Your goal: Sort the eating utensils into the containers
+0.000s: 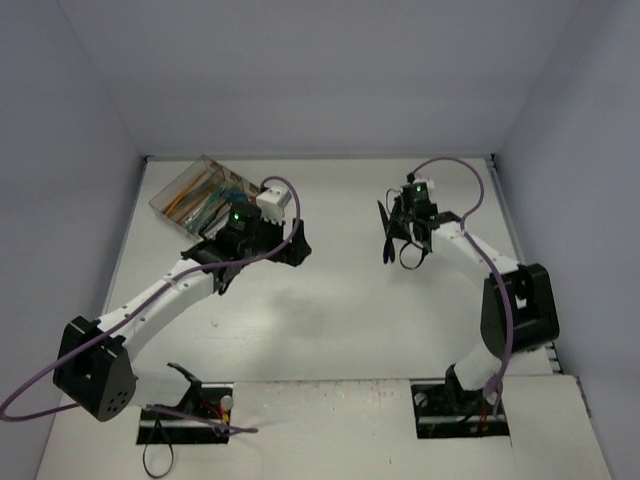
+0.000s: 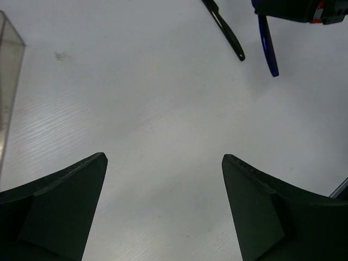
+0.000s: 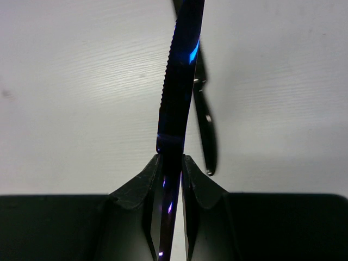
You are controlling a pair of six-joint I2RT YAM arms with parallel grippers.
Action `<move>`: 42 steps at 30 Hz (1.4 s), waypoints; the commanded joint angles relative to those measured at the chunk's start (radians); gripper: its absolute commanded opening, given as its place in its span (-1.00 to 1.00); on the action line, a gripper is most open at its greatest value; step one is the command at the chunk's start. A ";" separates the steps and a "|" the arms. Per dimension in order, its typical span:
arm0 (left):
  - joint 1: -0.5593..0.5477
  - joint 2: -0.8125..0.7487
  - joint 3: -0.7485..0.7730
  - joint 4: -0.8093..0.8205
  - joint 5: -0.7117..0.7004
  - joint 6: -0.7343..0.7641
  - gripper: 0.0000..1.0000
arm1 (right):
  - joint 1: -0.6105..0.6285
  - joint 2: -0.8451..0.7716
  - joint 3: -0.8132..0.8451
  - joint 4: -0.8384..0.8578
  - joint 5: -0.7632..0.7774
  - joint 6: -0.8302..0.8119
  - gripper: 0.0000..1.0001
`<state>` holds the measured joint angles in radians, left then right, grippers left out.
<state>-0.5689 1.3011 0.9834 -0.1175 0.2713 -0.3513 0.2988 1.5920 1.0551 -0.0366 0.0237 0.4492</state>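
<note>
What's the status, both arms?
Left fingers open, empty. Right fingers shut on blue knife. Black utensil lies on table beside it. Left arm sits between knife and tray.

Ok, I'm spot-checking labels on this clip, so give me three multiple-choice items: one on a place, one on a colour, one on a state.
1. Where does the clear plastic divided tray sit in the top view?
A. far left corner
B. near right corner
C. between the arm bases

2. What colour is the long serrated table knife in the right gripper?
A. gold
B. glossy blue
C. silver

3. How is the left gripper?
A. shut on a fork
B. shut, empty
C. open, empty

Answers:
1. A, it lies at the table's far left.
2. B, the blade shines blue in the right wrist view.
3. C, its jaws stand wide apart with nothing between them.
</note>
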 commanded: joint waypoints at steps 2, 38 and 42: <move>-0.077 0.116 0.136 0.196 0.063 -0.146 0.70 | 0.071 -0.140 -0.044 0.144 -0.015 0.103 -1.00; -0.201 0.338 0.273 0.190 0.027 -0.234 -0.95 | 0.214 -0.282 -0.148 0.313 -0.145 0.256 -1.00; -0.198 0.320 0.271 0.129 -0.008 -0.185 -1.00 | 0.215 -0.285 -0.158 0.313 -0.131 0.256 -0.72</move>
<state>-0.7590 1.6737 1.2110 -0.0127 0.2846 -0.5815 0.5060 1.3479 0.9018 0.1916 -0.1071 0.6966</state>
